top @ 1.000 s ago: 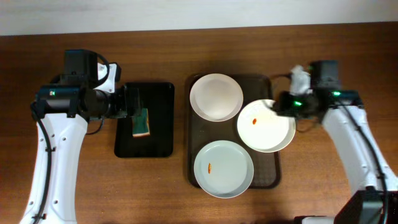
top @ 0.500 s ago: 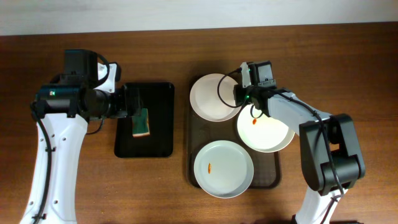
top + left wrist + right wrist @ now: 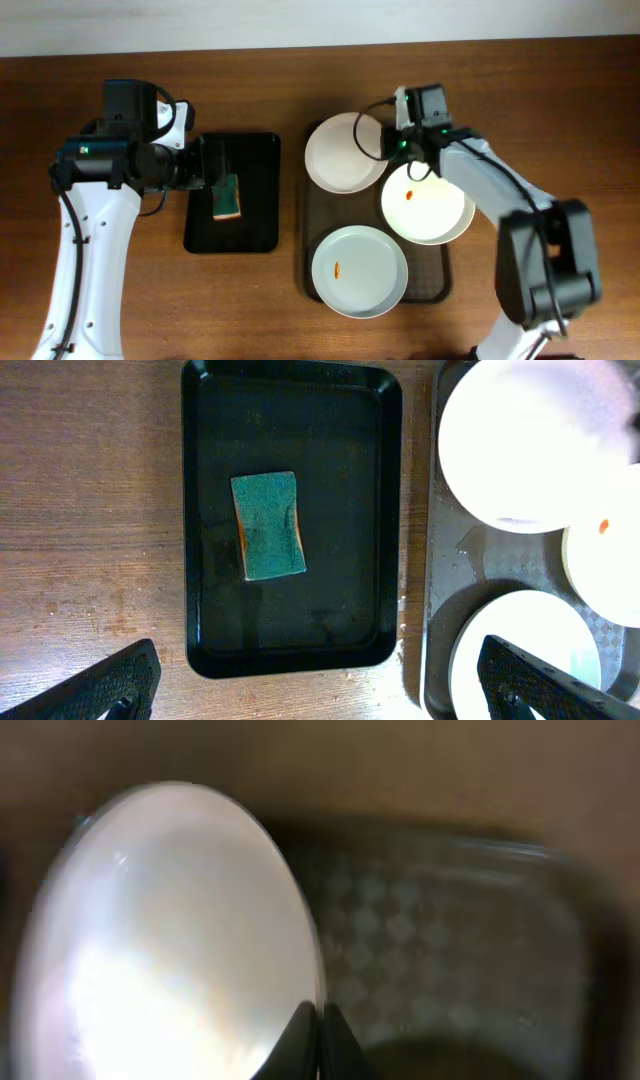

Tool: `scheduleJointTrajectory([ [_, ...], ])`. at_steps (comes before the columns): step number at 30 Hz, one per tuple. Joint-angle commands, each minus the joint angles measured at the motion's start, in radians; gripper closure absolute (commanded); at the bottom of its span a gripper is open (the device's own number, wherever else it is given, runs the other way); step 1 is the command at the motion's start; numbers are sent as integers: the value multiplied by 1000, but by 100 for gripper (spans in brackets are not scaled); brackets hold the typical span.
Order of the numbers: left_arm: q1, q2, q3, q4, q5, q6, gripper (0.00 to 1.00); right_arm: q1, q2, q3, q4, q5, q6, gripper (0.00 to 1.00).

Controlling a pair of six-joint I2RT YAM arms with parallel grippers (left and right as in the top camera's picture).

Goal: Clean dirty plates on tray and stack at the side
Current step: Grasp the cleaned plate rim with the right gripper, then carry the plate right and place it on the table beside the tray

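Note:
Two white plates lie on the dark brown tray [image 3: 441,285], and my right gripper is lifting a third. The back-left plate [image 3: 340,155] shows no smear. The right plate [image 3: 435,212] and the front plate [image 3: 365,275] each carry a small orange-red smear. My right gripper [image 3: 393,150] is at the back-left plate's right rim. In the right wrist view its fingers [image 3: 320,1020] are closed together on the rim of that plate [image 3: 170,940]. My left gripper [image 3: 213,163] hovers open and empty over the sponge tray, its fingers [image 3: 335,690] spread wide.
A smaller black tray [image 3: 260,150] left of the brown tray holds a green sponge [image 3: 228,198]. Both also show in the left wrist view, the tray [image 3: 192,510] and the sponge [image 3: 268,525]. Bare wooden table surrounds both trays.
My right gripper has moved left from the right plate's back rim to the back-left plate's right rim. The left arm, sponge, right plate and front plate have not moved, but the back-left plate has moved slightly back.

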Motion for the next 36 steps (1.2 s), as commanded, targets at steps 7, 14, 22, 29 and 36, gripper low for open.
scheduleJointTrajectory([
  [7,-2,-10,2,2,11,18,0,32,-65,113,-148,93,-38,96],
  [14,-2,-10,2,2,11,18,0,17,184,113,-98,83,-172,53],
  [22,-2,-10,2,2,11,18,0,5,243,119,-95,63,-171,96],
  [29,-2,-10,2,2,11,18,0,5,55,198,-195,79,-101,96],
  [36,-2,-10,2,2,11,18,0,209,-124,210,-164,129,-116,96],
])
